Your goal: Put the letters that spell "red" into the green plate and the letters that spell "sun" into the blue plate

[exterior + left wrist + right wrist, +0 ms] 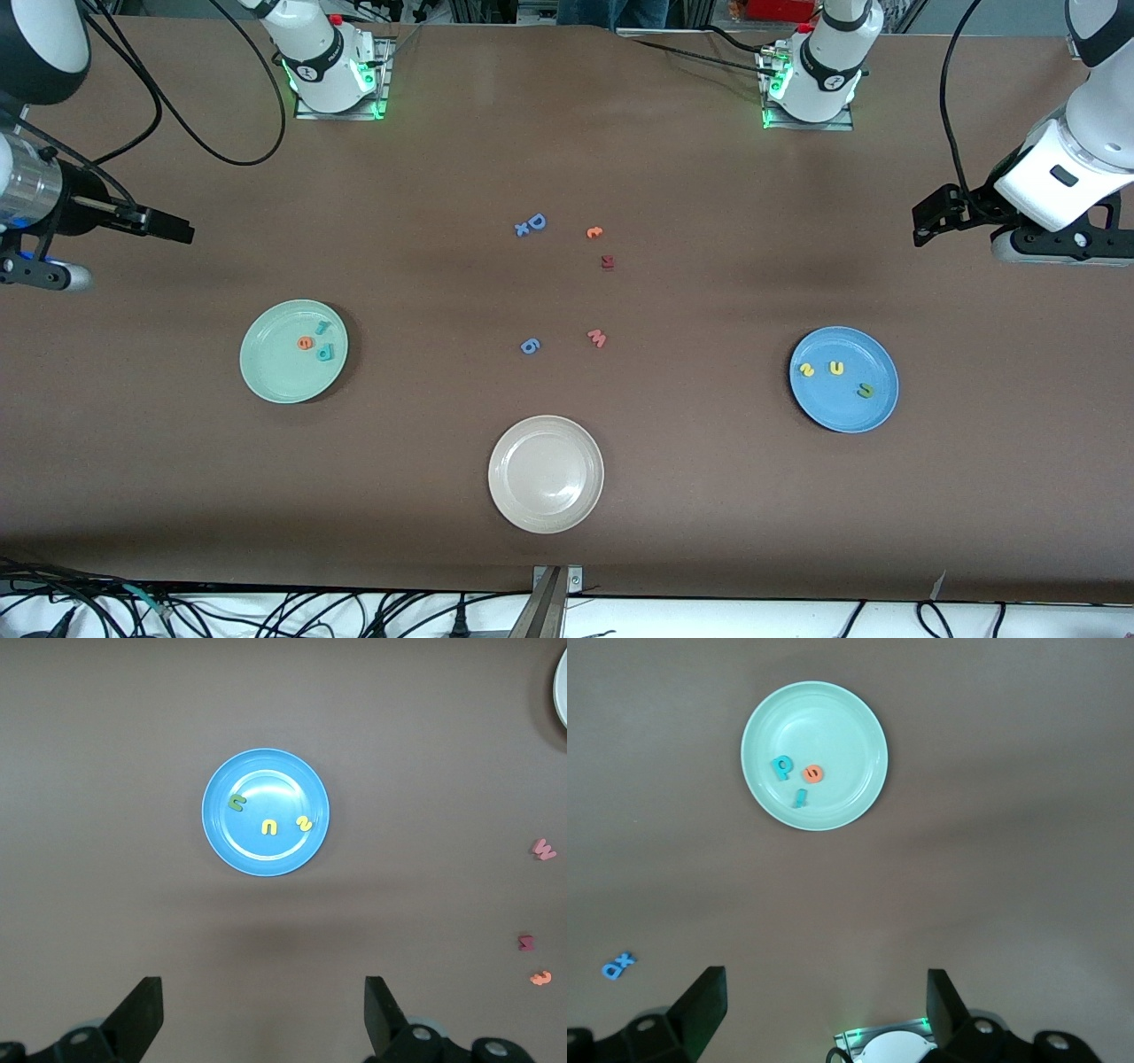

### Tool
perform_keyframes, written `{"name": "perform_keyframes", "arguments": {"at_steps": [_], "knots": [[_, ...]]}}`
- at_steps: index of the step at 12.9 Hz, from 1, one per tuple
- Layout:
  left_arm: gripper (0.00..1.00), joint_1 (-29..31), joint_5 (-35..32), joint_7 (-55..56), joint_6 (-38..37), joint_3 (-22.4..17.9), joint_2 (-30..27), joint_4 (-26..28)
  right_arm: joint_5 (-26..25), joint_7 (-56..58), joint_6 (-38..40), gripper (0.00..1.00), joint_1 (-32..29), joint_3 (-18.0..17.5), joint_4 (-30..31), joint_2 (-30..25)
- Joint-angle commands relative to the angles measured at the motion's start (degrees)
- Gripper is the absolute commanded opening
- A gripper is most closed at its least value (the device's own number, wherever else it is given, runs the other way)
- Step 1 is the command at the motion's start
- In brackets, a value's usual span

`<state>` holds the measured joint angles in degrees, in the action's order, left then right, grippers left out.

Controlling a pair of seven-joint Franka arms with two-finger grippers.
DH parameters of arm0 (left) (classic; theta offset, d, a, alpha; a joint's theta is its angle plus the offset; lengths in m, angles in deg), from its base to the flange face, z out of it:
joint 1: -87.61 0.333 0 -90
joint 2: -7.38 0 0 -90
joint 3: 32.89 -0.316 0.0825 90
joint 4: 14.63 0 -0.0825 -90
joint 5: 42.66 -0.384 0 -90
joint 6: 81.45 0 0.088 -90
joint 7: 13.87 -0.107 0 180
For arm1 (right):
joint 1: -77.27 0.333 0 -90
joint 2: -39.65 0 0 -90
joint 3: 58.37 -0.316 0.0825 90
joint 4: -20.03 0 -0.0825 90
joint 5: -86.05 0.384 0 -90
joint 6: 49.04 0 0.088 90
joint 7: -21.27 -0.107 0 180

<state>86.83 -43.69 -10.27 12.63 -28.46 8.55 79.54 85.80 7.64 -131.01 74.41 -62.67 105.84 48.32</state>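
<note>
The green plate (282,377) lies toward the right arm's end of the table. In it are the teal r (321,327), orange e (305,343) and teal d (326,353). The blue plate (846,409) lies toward the left arm's end and holds the yellow s (807,369), yellow u (835,367) and green n (865,390). My right gripper (173,229) hangs open and empty over bare table at its own end. My left gripper (926,226) hangs open and empty over bare table at its end. In the left wrist view the blue plate (266,771) is well clear of the open left gripper (264,1001). In the right wrist view the green plate (833,726) is likewise clear of the open right gripper (824,997).
A beige-white plate (546,474) sits nearest the front camera at mid-table. Loose letters lie in the middle: a blue D with an x (532,224), an orange letter (594,232), a dark red piece (607,261), a pink w (597,338), a blue 6 (530,346).
</note>
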Motion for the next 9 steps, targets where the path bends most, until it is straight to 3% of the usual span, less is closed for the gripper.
{"name": "perform_keyframes", "arguments": {"at_steps": [1,5,9], "knots": [[1.00,-0.5,-1.5,-0.2,-1.5,-0.2,0.8,-1.9,1.4,0.8,1.4,1.00,0.7,0.9,-0.4,-2.1],[1.00,-0.5,-1.3,-0.4,-1.5,-0.2,0.8,-1.8,1.6,0.6,0.6,1.00,0.7,1.3,2.2,-4.5],[1.00,-0.6,-1.3,-0.3,-1.5,-0.1,0.8,-1.8,4.5,1.5,-0.1,1.00,2.1,4.4,2.3,-4.5]]}}
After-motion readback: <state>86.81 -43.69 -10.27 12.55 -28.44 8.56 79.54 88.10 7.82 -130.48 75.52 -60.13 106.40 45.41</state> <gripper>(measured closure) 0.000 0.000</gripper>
